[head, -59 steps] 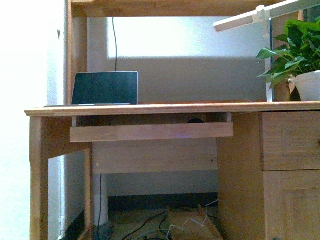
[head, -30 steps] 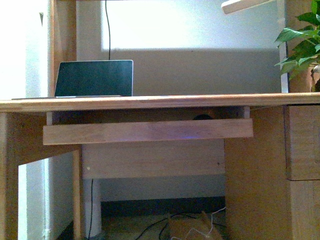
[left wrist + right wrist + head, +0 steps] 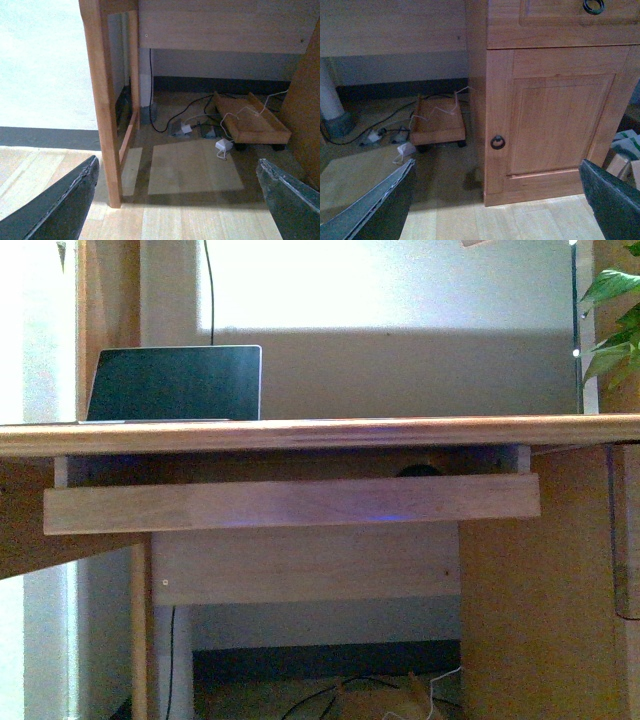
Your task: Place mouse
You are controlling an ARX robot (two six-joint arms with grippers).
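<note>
Wood fills every view: a desk (image 3: 300, 432) is seen edge-on from the front, with a pull-out tray (image 3: 290, 505) hung beneath its top and a laptop (image 3: 175, 383) stood open upon it. The mouse (image 3: 418, 471) is made out only as a dark rounded hump above the tray's front board, so it is judged to lie on the tray. It is held by neither claw.

The left claw (image 3: 177, 165) is spread wide with nothing between its 2 fingers. A desk leg (image 3: 102, 100) stands just ahead of it, and a low wooden trolley (image 3: 252, 125) lies further ahead on the floor. The right claw (image 3: 497, 165) is likewise spread and empty, with a cabinet door (image 3: 555, 120) close ahead. The mouse is seen from neither wrist and is judged to sit above and ahead of both claws.

The approach is taken to be the step in hand. Next, 1 claw would need to be raised to tray height, reached in over the board and closed on the mouse. Clearance under the desk top looks tight.
</note>
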